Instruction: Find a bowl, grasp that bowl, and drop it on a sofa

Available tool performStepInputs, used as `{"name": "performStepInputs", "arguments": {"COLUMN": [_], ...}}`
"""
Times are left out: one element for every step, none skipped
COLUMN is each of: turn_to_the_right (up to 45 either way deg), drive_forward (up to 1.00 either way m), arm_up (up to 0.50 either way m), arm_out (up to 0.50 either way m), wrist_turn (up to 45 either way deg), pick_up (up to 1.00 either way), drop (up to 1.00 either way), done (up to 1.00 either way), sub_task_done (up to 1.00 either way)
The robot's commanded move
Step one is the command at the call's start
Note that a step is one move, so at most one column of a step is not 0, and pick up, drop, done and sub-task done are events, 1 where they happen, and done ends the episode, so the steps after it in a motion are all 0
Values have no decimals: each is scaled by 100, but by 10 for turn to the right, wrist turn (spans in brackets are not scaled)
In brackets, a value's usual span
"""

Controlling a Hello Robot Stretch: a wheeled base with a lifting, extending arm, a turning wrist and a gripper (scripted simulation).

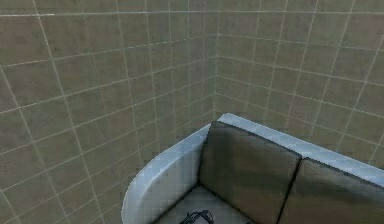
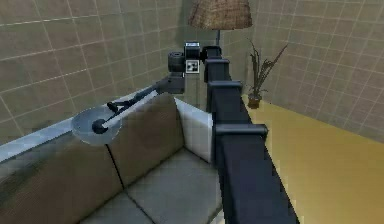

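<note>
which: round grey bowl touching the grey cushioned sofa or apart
Cannot tell: in the arm side view the round grey bowl overlaps the back rim of the grey sofa, with neither gap nor contact plain.

The arm (image 2: 238,140) is shown as a black, stepped square bar. One black-marked white square is mounted at its far end, beside the dark, thin-fingered gripper (image 2: 110,108).

You have open air over the seat cushions of the sofa (image 2: 150,192). Its backrest (image 2: 60,165) rises along the arm side view's left, with the tiled wall (image 2: 60,50) close behind. Past the sofa's far end stand a floor lamp (image 2: 221,13) and a plant (image 2: 259,72); bare floor (image 2: 330,160) lies to the right.
</note>
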Motion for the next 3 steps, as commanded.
{"name": "performStepInputs", "arguments": {"turn_to_the_right": [0, 0, 0], "drive_forward": [0, 0, 0], "arm_up": [-44, -32, 0], "arm_out": [0, 0, 0], "wrist_turn": [0, 0, 0], "pick_up": [0, 0, 0], "drop": [0, 0, 100], "done": [0, 0, 0], "sub_task_done": [0, 0, 0]}}
